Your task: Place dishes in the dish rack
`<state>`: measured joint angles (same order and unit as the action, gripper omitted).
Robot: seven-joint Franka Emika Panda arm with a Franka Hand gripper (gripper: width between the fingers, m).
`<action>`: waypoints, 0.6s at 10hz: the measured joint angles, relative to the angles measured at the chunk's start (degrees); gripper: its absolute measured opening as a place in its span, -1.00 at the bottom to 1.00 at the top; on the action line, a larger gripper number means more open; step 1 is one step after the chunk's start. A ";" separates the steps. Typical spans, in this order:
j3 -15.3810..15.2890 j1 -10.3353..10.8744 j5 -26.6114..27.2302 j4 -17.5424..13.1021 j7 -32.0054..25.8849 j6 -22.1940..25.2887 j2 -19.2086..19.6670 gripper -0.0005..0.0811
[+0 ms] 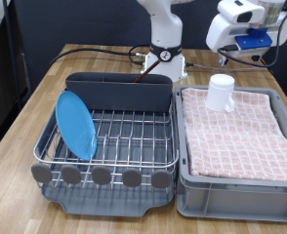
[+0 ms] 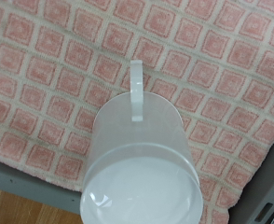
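Observation:
The light-blue plate stands on edge in the left part of the dish rack in the exterior view. The white cup stands on the pink checked cloth at the far end of the grey bin. In the wrist view the cup fills the middle, seen from above with its handle showing. The gripper hangs high above and behind the cup, at the exterior view's top right, and holds nothing. Its fingers do not show in the wrist view. The wooden spoon shows only its handle, sticking up behind the rack's grey back wall in the exterior view.
The grey bin with the cloth sits to the exterior view's right of the rack. The rack's tall grey back wall stands at its far side. The robot base and black cables lie behind on the wooden table.

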<state>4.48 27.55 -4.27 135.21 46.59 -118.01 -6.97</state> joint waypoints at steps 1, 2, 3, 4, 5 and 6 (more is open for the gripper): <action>0.01 0.00 0.00 0.40 0.10 -0.68 0.89 0.98; 0.01 0.00 0.00 0.66 0.18 -1.43 1.82 0.98; 0.01 0.00 0.01 0.83 0.21 -2.18 2.77 0.98; 0.01 0.00 0.05 0.94 0.22 -2.85 3.66 0.98; 0.01 0.00 0.11 1.02 0.22 -3.69 4.55 0.98; 0.01 0.00 0.23 1.08 0.22 -4.63 5.40 0.98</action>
<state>4.49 27.54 -4.04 136.29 46.81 -122.64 -1.57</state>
